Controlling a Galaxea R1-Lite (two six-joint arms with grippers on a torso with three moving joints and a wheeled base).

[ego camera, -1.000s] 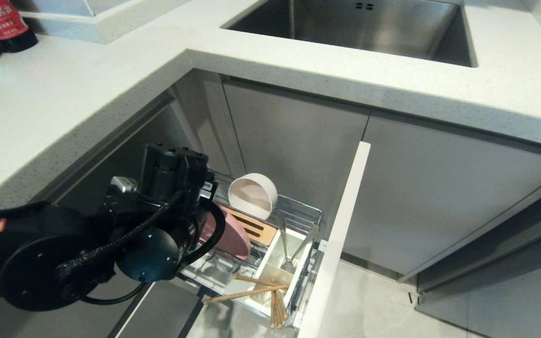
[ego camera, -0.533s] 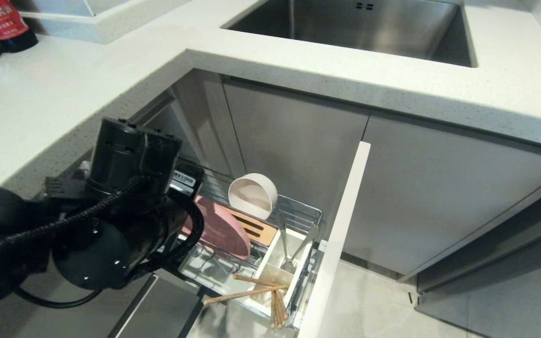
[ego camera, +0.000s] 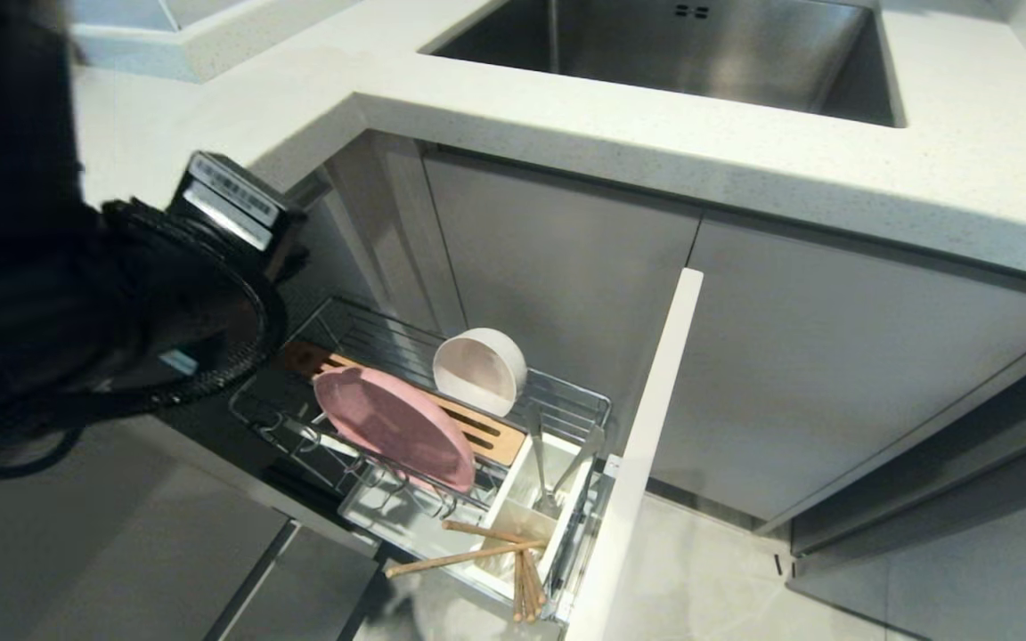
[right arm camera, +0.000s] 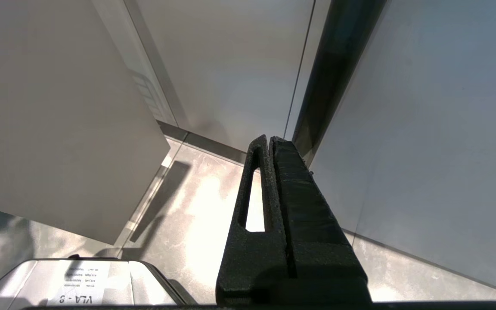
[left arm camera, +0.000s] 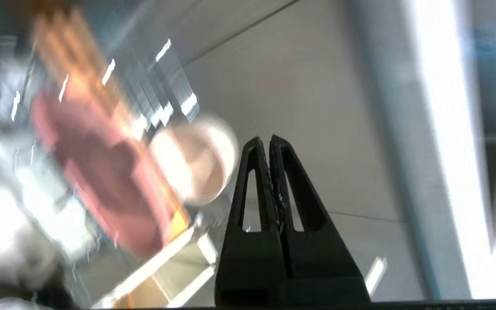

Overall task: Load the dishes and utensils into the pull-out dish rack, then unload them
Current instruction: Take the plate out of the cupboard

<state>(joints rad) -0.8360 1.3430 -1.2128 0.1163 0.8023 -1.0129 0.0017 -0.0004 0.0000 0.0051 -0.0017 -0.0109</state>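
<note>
Uneven indoor light; heavy motion blur across the left wrist view.

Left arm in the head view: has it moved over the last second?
Yes. The left arm has pulled up and to the left, away from the wide flat pink plate, toward the white stone countertop.

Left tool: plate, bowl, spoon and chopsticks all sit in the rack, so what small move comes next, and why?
Probably keep drawing the left tool up and away from the wide pink round plate. Its fingers are shut on nothing above the chrome wire pull-out rack, which looks fully loaded, so loading seems done.
</note>
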